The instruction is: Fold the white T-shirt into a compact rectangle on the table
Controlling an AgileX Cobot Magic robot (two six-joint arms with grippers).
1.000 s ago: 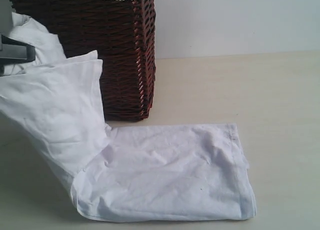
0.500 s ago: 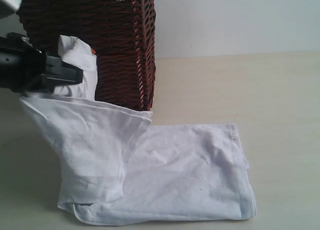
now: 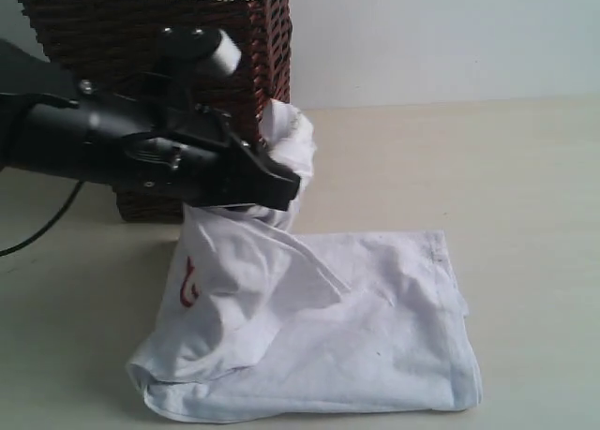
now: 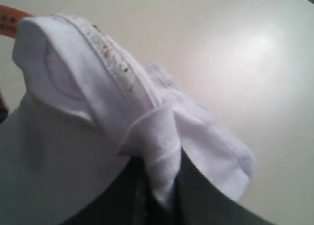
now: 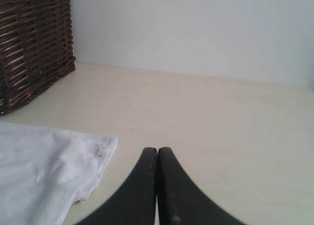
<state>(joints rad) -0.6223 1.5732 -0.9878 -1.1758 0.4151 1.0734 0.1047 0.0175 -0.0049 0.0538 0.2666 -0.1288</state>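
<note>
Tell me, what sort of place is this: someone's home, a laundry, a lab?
Probably a test bench set up to mimic home laundry, not a real home: a cream table against a plain wall, a lace-trimmed wicker basket, and a black robot arm holding up a white T-shirt.

Place: plain staged test bench, not a lived-in room.
Backdrop: bare pale wall (image 3: 441, 37), upper right.
Surface: cream table (image 3: 525, 168).
Prop: wicker basket (image 3: 141, 13), upper left.

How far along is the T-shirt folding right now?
Done: half of the white T-shirt lies flat on the table. In hand: the left pincer holds the collar end lifted above it. Left: lay that end down and fold again; the right pincer is shut, empty.
</note>
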